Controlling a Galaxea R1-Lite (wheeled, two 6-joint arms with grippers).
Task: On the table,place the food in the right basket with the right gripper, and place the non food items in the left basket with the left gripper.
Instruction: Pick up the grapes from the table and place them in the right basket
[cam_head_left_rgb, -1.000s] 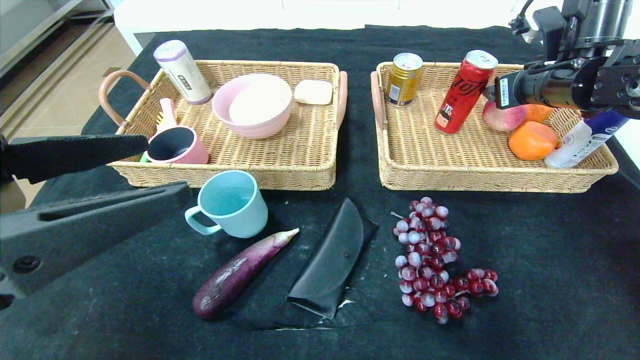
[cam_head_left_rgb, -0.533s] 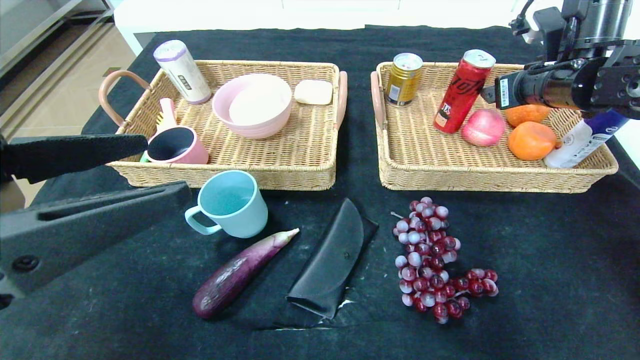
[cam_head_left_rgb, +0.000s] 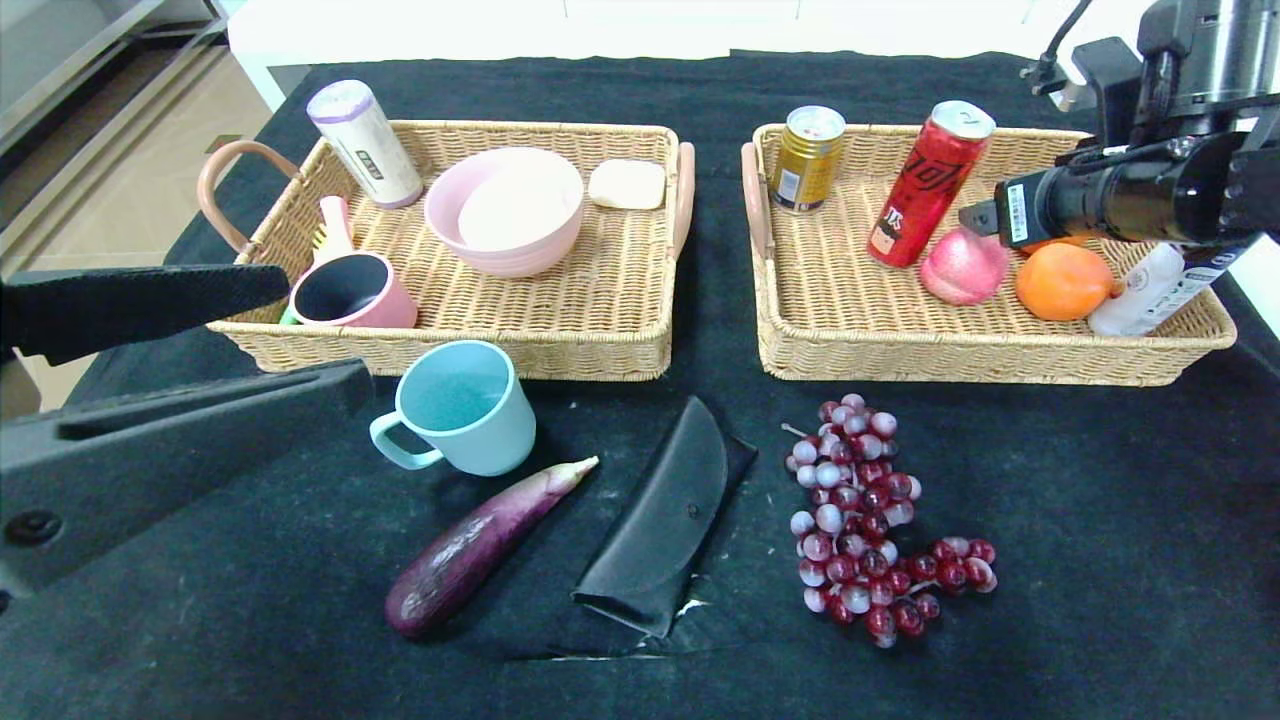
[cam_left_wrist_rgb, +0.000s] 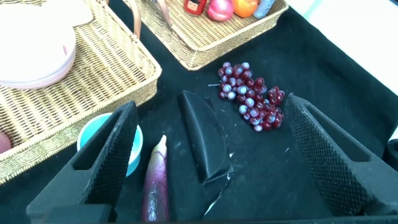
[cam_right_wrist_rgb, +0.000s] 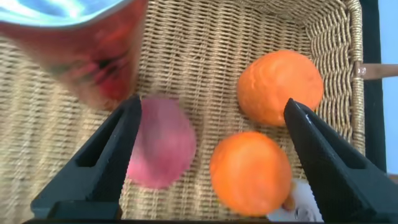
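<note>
Right tool (cam_right_wrist_rgb: 208, 155) spread wide and empty above the right basket (cam_head_left_rgb: 960, 335). Under it, inside that basket: a pink peach (cam_head_left_rgb: 963, 266) just below one finger, two oranges (cam_head_left_rgb: 1063, 281) beside it, a red can (cam_head_left_rgb: 930, 182) leaning next to the peach, a gold can (cam_head_left_rgb: 807, 157) in the far corner, a white bottle (cam_head_left_rgb: 1150, 290) against the outer wall.

Left tool (cam_left_wrist_rgb: 205, 155) also wide and empty, hovering over the tabletop (cam_head_left_rgb: 1100, 520) in front of the left basket (cam_head_left_rgb: 600, 345). Near it: a blue cup (cam_head_left_rgb: 462, 408), an eggplant (cam_head_left_rgb: 478, 545), a black case (cam_head_left_rgb: 660, 520), grapes (cam_head_left_rgb: 868, 525). Left basket holding a pink bowl (cam_head_left_rgb: 505, 210), a pink mug (cam_head_left_rgb: 350, 292), a soap bar (cam_head_left_rgb: 627, 184), a white canister (cam_head_left_rgb: 364, 143).
</note>
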